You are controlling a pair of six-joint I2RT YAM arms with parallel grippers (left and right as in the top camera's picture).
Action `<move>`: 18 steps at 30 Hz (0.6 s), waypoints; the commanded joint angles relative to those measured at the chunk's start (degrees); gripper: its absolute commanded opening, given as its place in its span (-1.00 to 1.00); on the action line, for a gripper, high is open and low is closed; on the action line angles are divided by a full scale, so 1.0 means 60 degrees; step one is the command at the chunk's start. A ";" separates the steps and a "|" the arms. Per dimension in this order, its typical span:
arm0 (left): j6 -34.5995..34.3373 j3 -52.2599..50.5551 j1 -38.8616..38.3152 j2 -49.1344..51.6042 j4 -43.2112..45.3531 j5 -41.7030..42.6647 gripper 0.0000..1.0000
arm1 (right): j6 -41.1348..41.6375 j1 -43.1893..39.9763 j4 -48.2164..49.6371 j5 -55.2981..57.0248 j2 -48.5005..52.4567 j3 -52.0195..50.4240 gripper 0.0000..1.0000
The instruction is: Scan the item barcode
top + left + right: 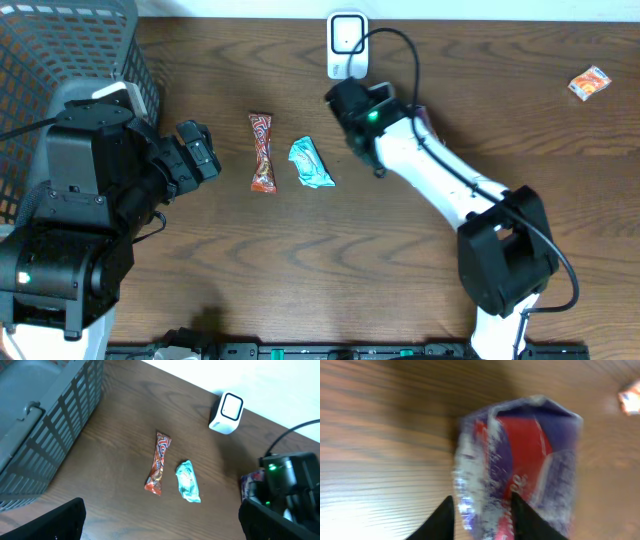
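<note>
Right fingers [445,517] stand slightly apart at the packet [520,455], which we locate near the scanner [346,45]; left fingers [55,520] stand wide apart, well apart from it.

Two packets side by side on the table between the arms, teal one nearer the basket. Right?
Not quite. The red bar is the one nearer the basket; the teal packet lies on its far side. The overhead view shows it. They do lie side by side on the table.

Soft even light (right wrist view blurred).
</note>
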 commanded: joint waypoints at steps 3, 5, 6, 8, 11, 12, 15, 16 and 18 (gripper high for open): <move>0.0084 0.0018 0.0018 0.0007 -0.0022 -0.0055 0.96 | 0.0149 0.0718 0.0630 -0.0911 -0.0036 0.0091 -0.14; 0.0084 0.0018 0.0018 0.0007 -0.0022 -0.0055 0.96 | 0.0430 0.0761 0.0707 -0.1137 -0.0036 0.0331 -0.12; 0.0084 0.0018 0.0018 0.0007 -0.0022 -0.0055 0.96 | 0.0492 0.0739 0.0707 -0.1417 -0.0036 0.0528 -0.12; 0.0084 0.0018 0.0018 0.0007 -0.0022 -0.0055 0.96 | 0.0499 0.0594 0.0557 -0.2473 -0.0036 0.1162 -0.10; 0.0084 0.0018 0.0018 0.0007 -0.0022 -0.0055 0.96 | 0.0503 0.0200 -0.0073 -0.3566 -0.0036 0.2361 -0.02; 0.0084 0.0018 0.0018 0.0007 -0.0022 -0.0055 0.96 | 0.0499 0.0029 -0.0302 -0.3767 -0.0036 0.2750 0.01; 0.0084 0.0018 0.0018 0.0007 -0.0022 -0.0055 0.96 | 0.0495 -0.0634 -0.0951 -0.4065 -0.0036 0.3650 0.13; 0.0084 0.0018 0.0018 0.0007 -0.0022 -0.0055 0.96 | 0.0492 -0.0958 -0.1180 -0.4171 -0.0036 0.3840 0.22; 0.0084 0.0018 0.0018 0.0007 -0.0022 -0.0055 0.95 | 0.0291 -0.1643 -0.1501 -0.4867 -0.0036 0.3916 0.41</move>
